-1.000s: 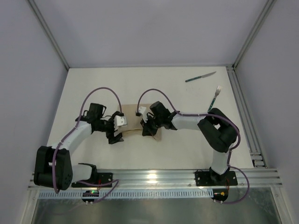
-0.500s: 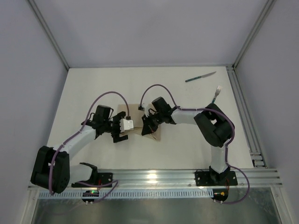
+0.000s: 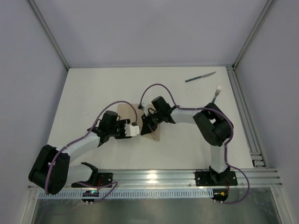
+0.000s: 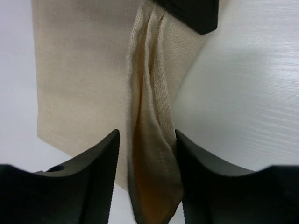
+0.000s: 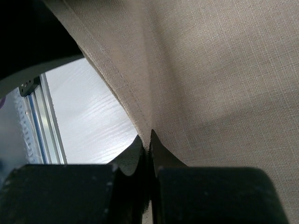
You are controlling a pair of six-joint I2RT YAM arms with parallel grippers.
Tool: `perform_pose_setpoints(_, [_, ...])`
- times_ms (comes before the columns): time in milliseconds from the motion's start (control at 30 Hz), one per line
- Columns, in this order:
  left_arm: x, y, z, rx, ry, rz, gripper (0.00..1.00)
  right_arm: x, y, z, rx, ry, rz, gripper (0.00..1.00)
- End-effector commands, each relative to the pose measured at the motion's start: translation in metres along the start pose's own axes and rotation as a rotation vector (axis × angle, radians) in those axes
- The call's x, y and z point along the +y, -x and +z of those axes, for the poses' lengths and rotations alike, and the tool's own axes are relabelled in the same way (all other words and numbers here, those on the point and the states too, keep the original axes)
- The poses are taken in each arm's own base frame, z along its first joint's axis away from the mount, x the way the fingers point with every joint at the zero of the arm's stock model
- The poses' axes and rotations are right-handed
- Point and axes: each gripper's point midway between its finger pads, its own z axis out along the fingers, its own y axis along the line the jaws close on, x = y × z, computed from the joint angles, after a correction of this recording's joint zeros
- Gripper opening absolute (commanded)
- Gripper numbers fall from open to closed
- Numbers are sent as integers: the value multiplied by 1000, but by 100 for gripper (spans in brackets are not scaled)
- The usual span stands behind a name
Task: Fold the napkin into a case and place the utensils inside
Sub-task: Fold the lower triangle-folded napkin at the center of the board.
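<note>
The beige napkin [image 3: 125, 110] lies mid-table, mostly under the two wrists. My left gripper [image 3: 135, 131] is closing on a bunched, raised fold of the napkin [image 4: 152, 154], which sits between its dark fingers [image 4: 96, 163] in the left wrist view. My right gripper [image 3: 145, 127] is shut on the napkin's hemmed edge [image 5: 117, 79], with the jaws pressed together. Its black tip shows at the far end of the same fold [image 4: 189, 14]. The knife [image 3: 200, 77] and the fork [image 3: 216, 95], both green-handled, lie at the far right, apart from the cloth. No finished case shows.
Grey walls enclose the white table [image 3: 93, 88]. A metal rail [image 3: 244, 112] runs along the right edge, close to the fork. An aluminium rail [image 3: 154, 177] with the arm bases runs along the near edge. Purple cables [image 3: 156, 87] arch over both wrists.
My left gripper has moved right across the napkin toward the right gripper, bunching the cloth between them. The right gripper has stayed nearly in place. The knife and fork have not moved.
</note>
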Motion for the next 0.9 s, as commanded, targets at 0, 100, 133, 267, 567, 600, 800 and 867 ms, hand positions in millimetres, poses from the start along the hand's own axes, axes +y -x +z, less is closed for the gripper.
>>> perform_pose_setpoints(0, [35, 5, -10, 6, 168, 52, 47, 2, 9, -2, -17, 19, -4, 4])
perform_pose_setpoints(100, [31, 4, -10, 11, 150, 53, 37, 2, 8, -3, -13, 19, -4, 4])
perform_pose_setpoints(133, [30, 3, -9, 11, 145, 46, 36, 2, 8, -4, -13, 19, -5, 4])
perform_pose_setpoints(267, [34, 4, -11, 14, 170, 17, 31, 2, 6, -5, -11, 16, -6, 4])
perform_pose_setpoints(567, [29, 7, -11, 14, 127, -45, 0, 1, 6, -8, -2, -4, -22, 4])
perform_pose_setpoints(600, [28, 6, -11, 17, 120, -50, 0, 1, 7, -9, -3, -6, -18, 7])
perform_pose_setpoints(800, [23, 1, -15, 44, 94, -83, 0, 21, 26, -34, -55, -17, -66, 49])
perform_pose_setpoints(867, [20, 2, -16, 45, 68, -103, 0, 26, 31, -46, -77, -19, -73, 54])
